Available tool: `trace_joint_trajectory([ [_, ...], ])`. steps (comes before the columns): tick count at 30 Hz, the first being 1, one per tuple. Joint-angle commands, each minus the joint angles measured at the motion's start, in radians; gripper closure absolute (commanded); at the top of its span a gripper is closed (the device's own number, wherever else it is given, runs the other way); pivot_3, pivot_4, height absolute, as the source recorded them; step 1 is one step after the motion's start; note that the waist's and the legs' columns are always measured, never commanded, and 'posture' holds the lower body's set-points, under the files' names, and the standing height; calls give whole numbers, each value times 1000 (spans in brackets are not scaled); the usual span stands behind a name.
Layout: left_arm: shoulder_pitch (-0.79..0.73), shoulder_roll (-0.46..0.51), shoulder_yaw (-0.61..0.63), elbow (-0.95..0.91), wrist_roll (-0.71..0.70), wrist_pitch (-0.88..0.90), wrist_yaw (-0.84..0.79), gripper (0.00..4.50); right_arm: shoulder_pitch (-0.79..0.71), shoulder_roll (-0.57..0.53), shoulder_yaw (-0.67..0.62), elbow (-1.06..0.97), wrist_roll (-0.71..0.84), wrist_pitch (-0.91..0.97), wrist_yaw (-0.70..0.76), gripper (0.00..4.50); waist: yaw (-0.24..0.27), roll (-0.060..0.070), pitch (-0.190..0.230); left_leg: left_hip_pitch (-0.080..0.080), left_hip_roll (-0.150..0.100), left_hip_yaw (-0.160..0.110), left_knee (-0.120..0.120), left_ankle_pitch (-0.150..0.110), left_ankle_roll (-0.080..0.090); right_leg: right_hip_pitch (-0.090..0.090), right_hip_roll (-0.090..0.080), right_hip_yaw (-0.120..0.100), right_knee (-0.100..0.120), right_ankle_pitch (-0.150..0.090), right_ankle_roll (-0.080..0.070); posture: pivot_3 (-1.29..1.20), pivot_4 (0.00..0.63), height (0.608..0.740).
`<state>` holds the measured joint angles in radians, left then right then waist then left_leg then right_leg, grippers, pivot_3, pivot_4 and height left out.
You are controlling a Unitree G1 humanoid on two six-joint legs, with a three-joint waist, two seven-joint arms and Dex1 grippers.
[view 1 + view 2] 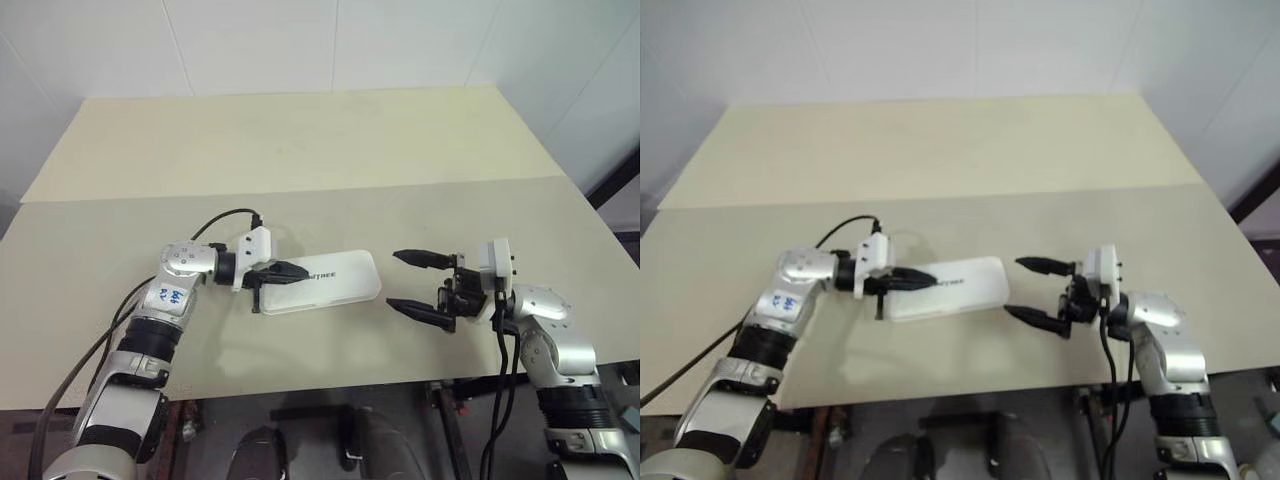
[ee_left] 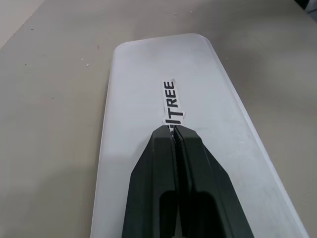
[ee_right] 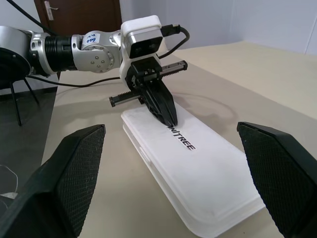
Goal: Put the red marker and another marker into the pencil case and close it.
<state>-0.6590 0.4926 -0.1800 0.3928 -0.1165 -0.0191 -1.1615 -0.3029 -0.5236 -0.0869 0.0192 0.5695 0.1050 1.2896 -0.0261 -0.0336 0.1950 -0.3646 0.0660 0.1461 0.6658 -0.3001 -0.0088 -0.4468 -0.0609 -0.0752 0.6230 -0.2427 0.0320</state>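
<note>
**Pressing the lid home, right side standing by**

Hovering near the desk's (image 1: 120,350) front edge toward its right corner: right gripper (image 1: 425,285), jaws spread as wide as they go, holding nothing, aimed across at the pencil case (image 1: 340,283) and stopping just short of its end. Waiting there, by the look of it, ready to steady or catch the case if it slides.

Lying flat and lid-up near the middle of the front edge: the white case, looking closed or very nearly so, black lettering facing up. Resting over its left end: left gripper (image 1: 283,271), fingers (image 2: 176,188) pinched tight together with nothing between them, tips right at the lettering. Probably working as a blunt pusher to snap the lid shut rather than as a clamp.

Not showing on the desk: either marker, so presumably already inside.

Leaving plenty of bare desk behind the case toward the back edge, and open surface on both flanks; only a narrow strip between case and front edge.
</note>
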Motion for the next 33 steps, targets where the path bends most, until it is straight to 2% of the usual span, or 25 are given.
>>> trace_joint_trajectory([
  [1,52,13,-63,-13,73,57,22,4453,11,-15,-24,-50,8,-15,-13,0,0,0,-1,1,1,0,0,0,0,1,0,0,-1,0,0,0,150,740],
  [5,78,7,-51,-70,42,126,40,4453,20,-16,-23,-56,5,-19,-24,0,0,1,-4,2,1,0,-1,0,1,2,-1,1,-1,0,1,0,150,740],
  [10,73,-15,74,-160,-118,307,64,4453,8,-16,-12,-40,-2,-14,-27,0,0,1,-4,2,1,0,-1,0,2,2,-1,2,-1,0,1,0,150,740],
  [14,81,32,158,-184,-207,339,19,4453,-10,-16,-8,-13,-13,-22,-16,0,-4,1,-4,0,1,0,-1,0,1,1,-1,2,-1,0,1,0,150,740],
  [17,112,69,261,-179,-286,266,-39,4453,-25,-21,-12,19,-24,-36,-3,0,-4,1,-4,0,1,-2,-1,0,-1,0,-1,1,-1,0,0,0,150,740],
  [21,189,160,347,-208,-341,265,-96,3549,-31,-38,-23,55,-32,-61,12,0,-5,1,-4,-1,3,-2,-2,-1,-2,-1,-1,1,-1,-1,-1,0,150,740],
  [26,276,198,396,-303,-379,268,-91,1775,-22,-64,-49,71,-28,-77,14,0,4,1,-4,-4,4,-2,-2,-2,-1,-2,-2,1,-2,-2,-1,0,150,740],
  [31,328,194,399,-372,-388,247,-77,50,-6,-99,-86,76,-26,-95,4,0,2,1,-4,-5,3,-2,-2,-3,2,-2,-3,2,-4,-1,1,0,150,740],
  [33,344,192,397,-382,-389,238,-76,10,18,-120,-111,55,-26,-93,-8,0,2,1,-4,-5,3,-2,-2,-3,2,-2,-3,2,-4,-1,1,0,150,740],
])
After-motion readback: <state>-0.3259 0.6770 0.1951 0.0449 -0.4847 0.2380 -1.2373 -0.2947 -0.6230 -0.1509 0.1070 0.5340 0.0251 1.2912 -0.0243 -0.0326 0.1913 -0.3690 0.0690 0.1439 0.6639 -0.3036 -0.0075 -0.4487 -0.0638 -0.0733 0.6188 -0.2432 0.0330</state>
